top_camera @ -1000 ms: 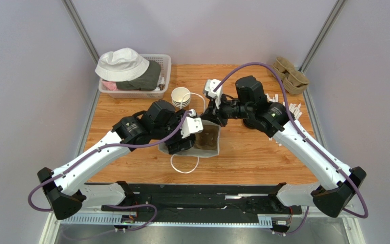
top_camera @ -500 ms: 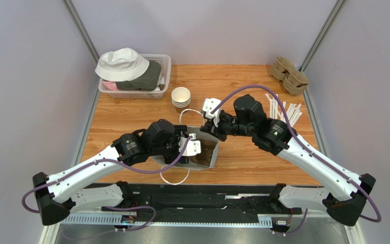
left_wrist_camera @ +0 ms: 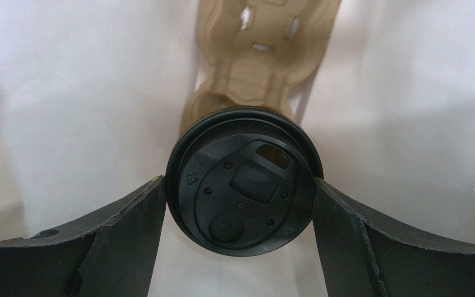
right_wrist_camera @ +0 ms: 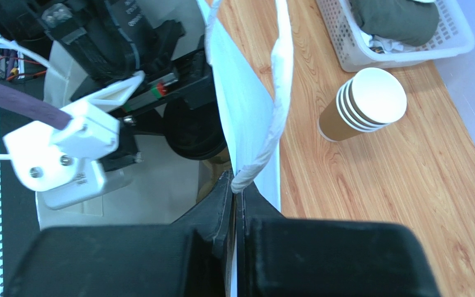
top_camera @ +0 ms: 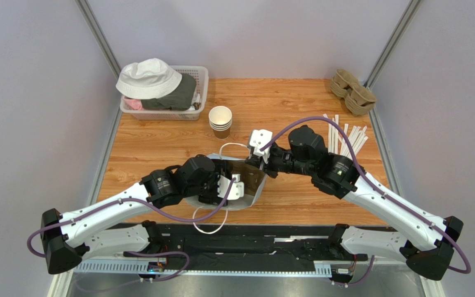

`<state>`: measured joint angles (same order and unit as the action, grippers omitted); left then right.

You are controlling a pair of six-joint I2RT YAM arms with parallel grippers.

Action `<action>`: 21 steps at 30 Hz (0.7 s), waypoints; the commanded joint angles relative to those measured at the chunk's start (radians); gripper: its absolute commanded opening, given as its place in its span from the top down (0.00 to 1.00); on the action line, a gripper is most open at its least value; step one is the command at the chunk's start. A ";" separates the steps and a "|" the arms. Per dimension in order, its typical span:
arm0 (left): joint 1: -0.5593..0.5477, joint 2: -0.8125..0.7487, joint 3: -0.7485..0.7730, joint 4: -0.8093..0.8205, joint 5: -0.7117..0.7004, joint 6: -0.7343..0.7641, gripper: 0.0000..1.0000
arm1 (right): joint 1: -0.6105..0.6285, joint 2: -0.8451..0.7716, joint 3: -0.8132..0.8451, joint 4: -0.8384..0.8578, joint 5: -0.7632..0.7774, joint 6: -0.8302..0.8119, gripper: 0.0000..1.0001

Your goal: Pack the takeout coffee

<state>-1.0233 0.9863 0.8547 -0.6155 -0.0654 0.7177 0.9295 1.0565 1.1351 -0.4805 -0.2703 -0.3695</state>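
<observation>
Left gripper: fingers pressed against both sides of the cup's lid, pinching it.
Takeout coffee: small paper cup under a round black plastic lid, between the left fingers, inside the white paper bag, above a brown moulded-cardboard carrier.
Right gripper: jaws pressed together on the bag's rim.
</observation>
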 commanded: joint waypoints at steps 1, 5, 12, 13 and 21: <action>-0.006 -0.017 -0.023 0.077 -0.071 0.035 0.94 | 0.028 -0.029 -0.003 0.079 -0.006 -0.052 1.00; -0.006 -0.046 -0.060 0.124 -0.073 0.048 0.94 | 0.037 -0.027 -0.006 0.079 -0.015 -0.052 1.00; -0.006 -0.084 -0.135 0.237 -0.106 0.052 0.94 | 0.038 -0.020 -0.008 0.085 -0.030 -0.045 1.00; -0.004 -0.087 -0.144 0.244 -0.108 0.055 0.94 | 0.040 -0.018 -0.008 0.086 -0.033 -0.042 1.00; -0.004 -0.069 -0.161 0.283 -0.114 0.080 0.96 | 0.038 -0.004 -0.003 0.089 -0.060 -0.017 1.00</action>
<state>-1.0279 0.9161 0.7017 -0.3882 -0.1635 0.7753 0.9619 1.0603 1.1255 -0.4713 -0.2913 -0.4000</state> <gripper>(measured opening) 0.880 0.011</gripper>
